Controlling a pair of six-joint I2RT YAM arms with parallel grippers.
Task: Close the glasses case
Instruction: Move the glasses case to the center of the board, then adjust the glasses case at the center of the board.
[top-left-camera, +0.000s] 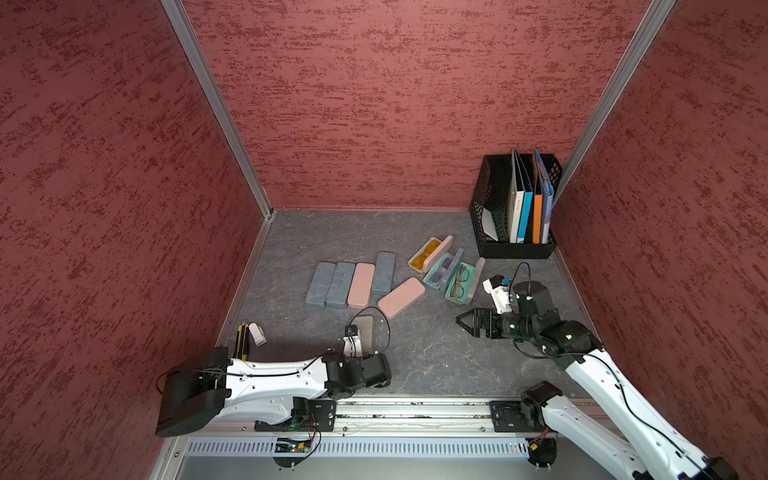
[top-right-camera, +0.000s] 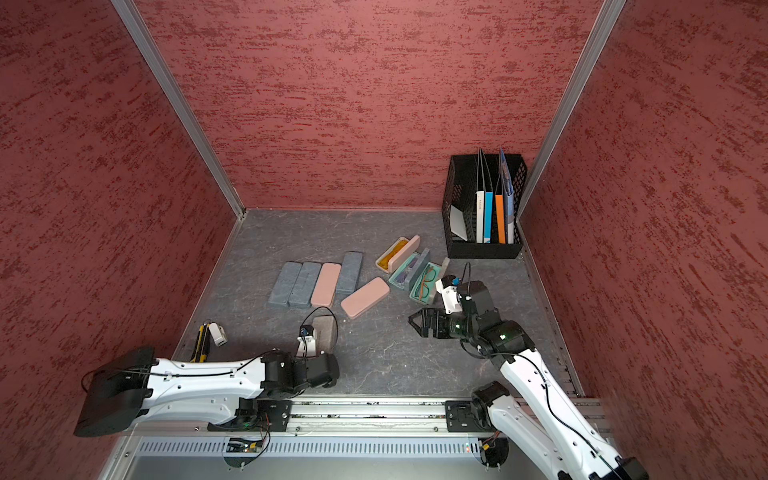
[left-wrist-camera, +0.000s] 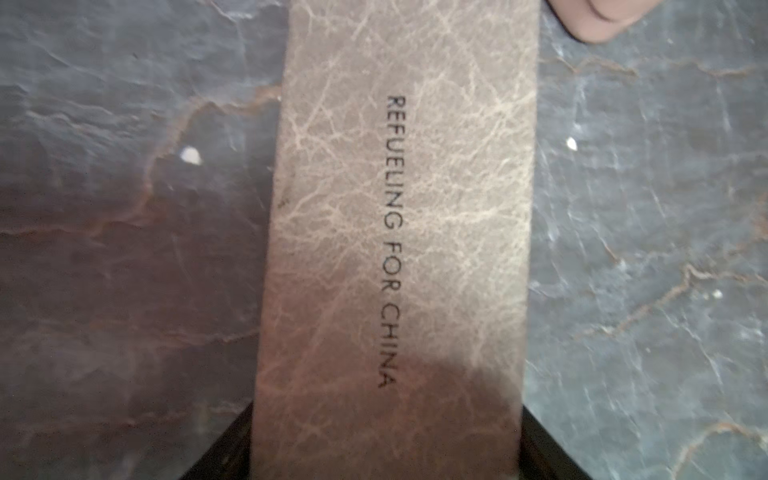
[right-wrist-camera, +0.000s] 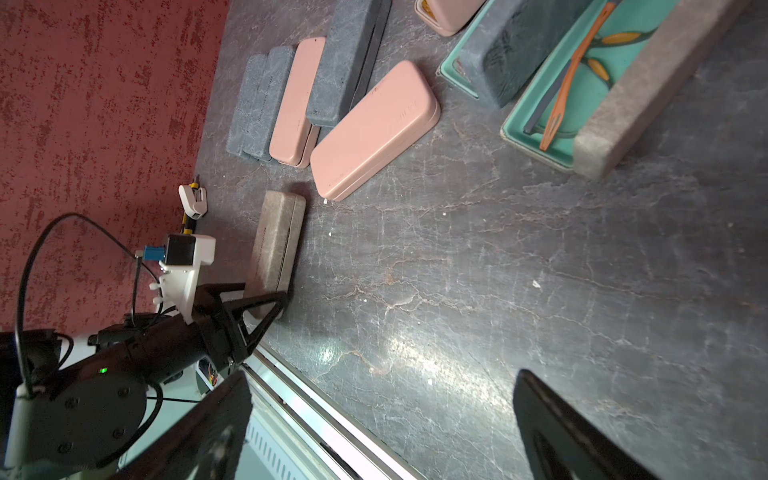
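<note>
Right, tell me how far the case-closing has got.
Done: five grey and pink hard cases lie shut. In hand: the left gripper clasps the shut brown leather-look case. Left: three open cases holding glasses; the right gripper hangs open, empty.

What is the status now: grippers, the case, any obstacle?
Left gripper: jaws clamped across brown glasses case, which looks closed. Right gripper: jaws wide open, empty. Nearest pink case lies close, not touching.

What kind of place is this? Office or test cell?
Probably a staged robot test cell, dressed as a desk: red textured wall panels in aluminium framing, a slate-look tabletop, a black file holder with folders.
</note>
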